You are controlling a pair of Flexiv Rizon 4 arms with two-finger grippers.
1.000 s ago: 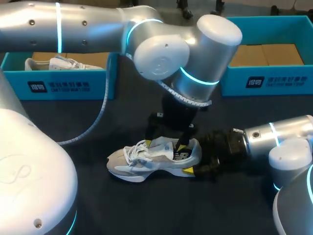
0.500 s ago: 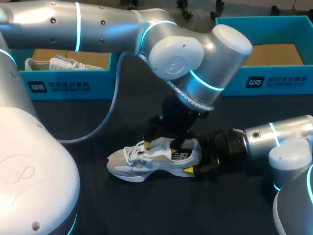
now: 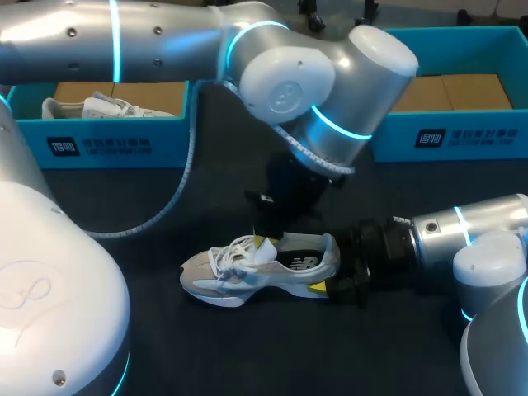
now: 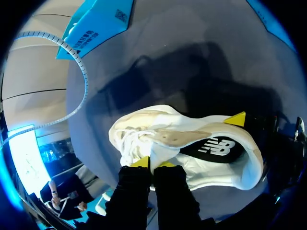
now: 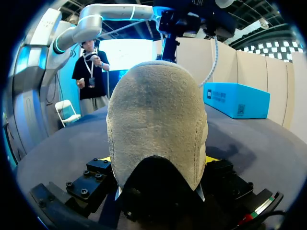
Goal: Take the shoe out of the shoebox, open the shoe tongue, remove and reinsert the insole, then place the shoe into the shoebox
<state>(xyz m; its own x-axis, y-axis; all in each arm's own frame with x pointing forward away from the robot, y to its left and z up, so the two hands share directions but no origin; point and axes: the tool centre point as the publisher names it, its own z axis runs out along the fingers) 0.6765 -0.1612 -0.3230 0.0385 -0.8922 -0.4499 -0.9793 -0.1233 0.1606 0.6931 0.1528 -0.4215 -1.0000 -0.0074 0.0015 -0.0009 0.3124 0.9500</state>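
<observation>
A white and grey shoe [image 3: 247,271] lies on its sole on the dark table, toe toward the left. My left gripper [image 3: 264,243] comes down from above and is shut on the edge of the white tongue [image 4: 178,136], its yellow tips [image 4: 142,162] pressed together. The black insole [image 4: 216,146] shows inside the shoe's opening. My right gripper [image 3: 327,267] grips the shoe's heel [image 5: 156,124] from both sides, one yellow fingertip [image 3: 318,287] on the near side.
A blue shoebox [image 3: 107,142] at the back left holds a second white shoe [image 3: 91,107]. Another blue shoebox [image 3: 450,136] with a brown cardboard bottom stands at the back right. A grey cable [image 3: 177,190] hangs from my left arm over the table.
My left gripper has closed from wide open onto the tongue. The left wrist has shifted slightly. The right arm and the shoe have stayed in place.
</observation>
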